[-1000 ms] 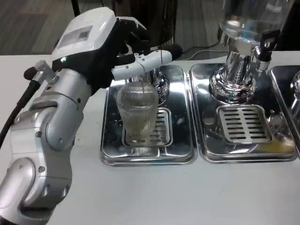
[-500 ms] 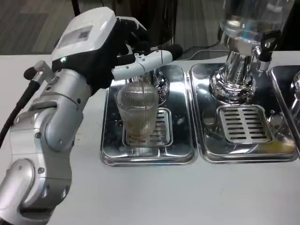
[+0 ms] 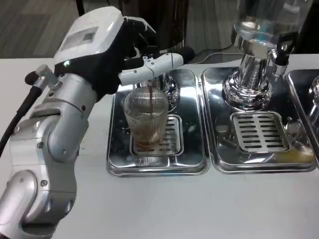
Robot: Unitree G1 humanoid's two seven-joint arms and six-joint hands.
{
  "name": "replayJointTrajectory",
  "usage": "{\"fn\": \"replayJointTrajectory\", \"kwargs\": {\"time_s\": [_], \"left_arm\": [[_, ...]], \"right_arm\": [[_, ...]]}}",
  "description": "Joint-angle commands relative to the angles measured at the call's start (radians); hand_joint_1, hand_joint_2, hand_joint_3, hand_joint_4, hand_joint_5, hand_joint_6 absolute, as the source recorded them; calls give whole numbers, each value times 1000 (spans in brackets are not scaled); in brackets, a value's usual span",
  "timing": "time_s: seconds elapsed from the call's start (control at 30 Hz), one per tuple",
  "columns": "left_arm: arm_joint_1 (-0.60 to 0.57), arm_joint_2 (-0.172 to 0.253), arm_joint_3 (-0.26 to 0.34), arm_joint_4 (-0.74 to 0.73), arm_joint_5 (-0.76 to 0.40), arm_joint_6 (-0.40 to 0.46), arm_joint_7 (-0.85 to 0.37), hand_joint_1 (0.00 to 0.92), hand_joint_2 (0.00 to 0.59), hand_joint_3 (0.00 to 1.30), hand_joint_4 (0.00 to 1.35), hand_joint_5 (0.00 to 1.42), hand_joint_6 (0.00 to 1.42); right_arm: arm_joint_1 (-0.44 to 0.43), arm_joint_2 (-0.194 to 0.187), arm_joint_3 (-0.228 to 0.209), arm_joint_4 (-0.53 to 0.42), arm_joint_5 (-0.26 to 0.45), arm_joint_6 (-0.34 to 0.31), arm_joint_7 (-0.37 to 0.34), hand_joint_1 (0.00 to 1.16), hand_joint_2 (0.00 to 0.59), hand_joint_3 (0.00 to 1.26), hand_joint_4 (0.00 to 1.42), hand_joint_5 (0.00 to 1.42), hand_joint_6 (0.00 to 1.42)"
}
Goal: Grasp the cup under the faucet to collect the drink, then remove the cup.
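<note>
A white table (image 3: 164,204) is seen across the lower part of the frame, lit evenly, with soft reflections. In the upper left, behind the table edge, a grey floor (image 3: 30,25) with a wood-like pattern is visible. At the top centre a dark cylindrical object (image 3: 164,20) is placed.

A clear ribbed cup (image 3: 146,119) stands upright on the drip tray's grate, brown drink streaming in.

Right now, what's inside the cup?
A thin brown stream falls into the cup, with brownish drink low inside. The ribbed wall blurs the exact level. The left hand covers the faucet above.
</note>
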Motion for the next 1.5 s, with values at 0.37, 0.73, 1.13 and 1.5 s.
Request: {"fn": "replayJointTrajectory", "kwargs": {"time_s": [0.37, 0.73, 1.13, 1.5], "left_arm": [[24, -10, -2, -21, 3, -5, -29, 27, 99, 513, 635, 476, 520], [29, -15, 2, -23, 7, -4, -30, 26, 99, 513, 636, 476, 520], [23, -15, 7, -22, 8, -5, -31, 27, 100, 513, 636, 484, 520], [24, -16, 7, -17, 7, -6, -30, 27, 100, 513, 643, 486, 520]], "right_arm": [[12, 2, -11, -5, 15, -18, -3, 653, 457, 185, 217, 133, 62], [13, 3, -11, -5, 16, -18, -3, 653, 457, 184, 217, 133, 76], [10, 4, -10, -6, 14, -18, -4, 653, 457, 192, 217, 133, 78], [8, 4, -7, -3, 13, -17, -3, 653, 457, 192, 217, 133, 79]]}}
